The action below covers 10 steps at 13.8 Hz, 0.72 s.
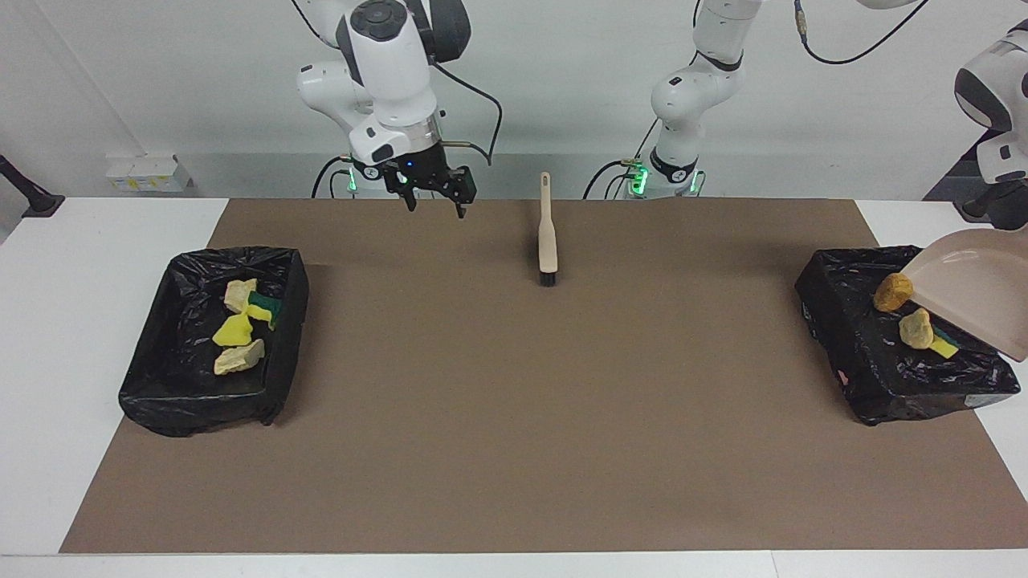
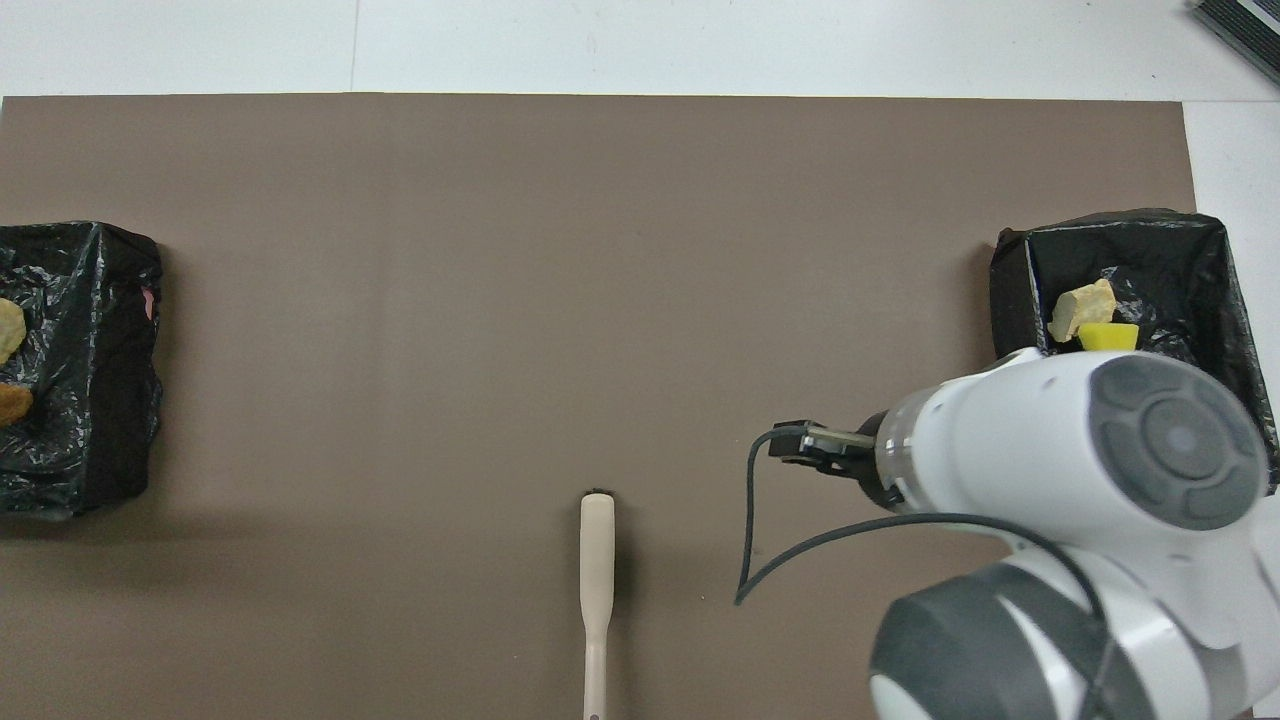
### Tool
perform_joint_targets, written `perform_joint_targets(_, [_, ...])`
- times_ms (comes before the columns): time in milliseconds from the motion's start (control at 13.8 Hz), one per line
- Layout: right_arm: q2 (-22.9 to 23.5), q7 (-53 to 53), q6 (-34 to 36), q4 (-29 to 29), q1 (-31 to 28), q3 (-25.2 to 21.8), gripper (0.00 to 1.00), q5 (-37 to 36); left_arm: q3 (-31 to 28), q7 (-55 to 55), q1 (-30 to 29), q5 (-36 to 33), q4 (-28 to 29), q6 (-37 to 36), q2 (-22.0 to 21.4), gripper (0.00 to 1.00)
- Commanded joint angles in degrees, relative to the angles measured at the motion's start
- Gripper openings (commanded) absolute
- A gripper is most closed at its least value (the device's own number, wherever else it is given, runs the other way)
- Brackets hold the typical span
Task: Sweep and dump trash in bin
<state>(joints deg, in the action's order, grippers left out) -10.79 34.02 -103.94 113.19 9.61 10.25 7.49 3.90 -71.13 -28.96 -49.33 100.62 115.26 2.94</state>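
The trash lies in two black-lined bins. The bin [image 1: 161, 401] at the right arm's end holds several scraps: pale tan [image 1: 239, 294], yellow [image 1: 234, 331], green-backed [image 1: 263, 307] and tan [image 1: 238, 357]. The bin [image 1: 907, 401] at the left arm's end holds an orange-brown scrap [image 1: 893, 292], a tan one [image 1: 916, 329] and a yellow one [image 1: 944, 346]. My left gripper [image 1: 1008, 215], at the view's edge, holds the pale pink dustpan [image 1: 972, 289] tilted over that bin. My right gripper [image 1: 434, 202] is open and empty, over the mat between the brush and the right arm's bin.
A brush [image 1: 548, 233] with a pale handle and black bristles lies on the brown mat [image 1: 514, 401] midway between the arms, near the robots; it also shows in the overhead view [image 2: 597, 560]. In that view my right arm covers part of the bin [image 2: 1010, 290] at its end.
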Motion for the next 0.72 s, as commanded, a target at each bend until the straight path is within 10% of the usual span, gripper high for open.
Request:
perform_joint_targets(0, [3.1,-5.4,5.0,-7.8,-4.6,0.6,1.0,-1.6,-0.6,-1.8,0.5,-1.6,-3.1,-0.8,1.2,0.0])
perform_joint_targets(507, [10.8,-9.1,15.2,-23.6,-9.2,0.3,1.0,-9.9,0.9,-11.3,3.3,-0.7,-7.7,-5.2,-1.9,0.0])
perform_joint_targets(652, [11.3,-10.6,16.0,-25.4,-10.2,0.1,1.0,-9.9,1.6,-10.8,3.3,9.4,-7.7,-5.9,-3.2,0.0])
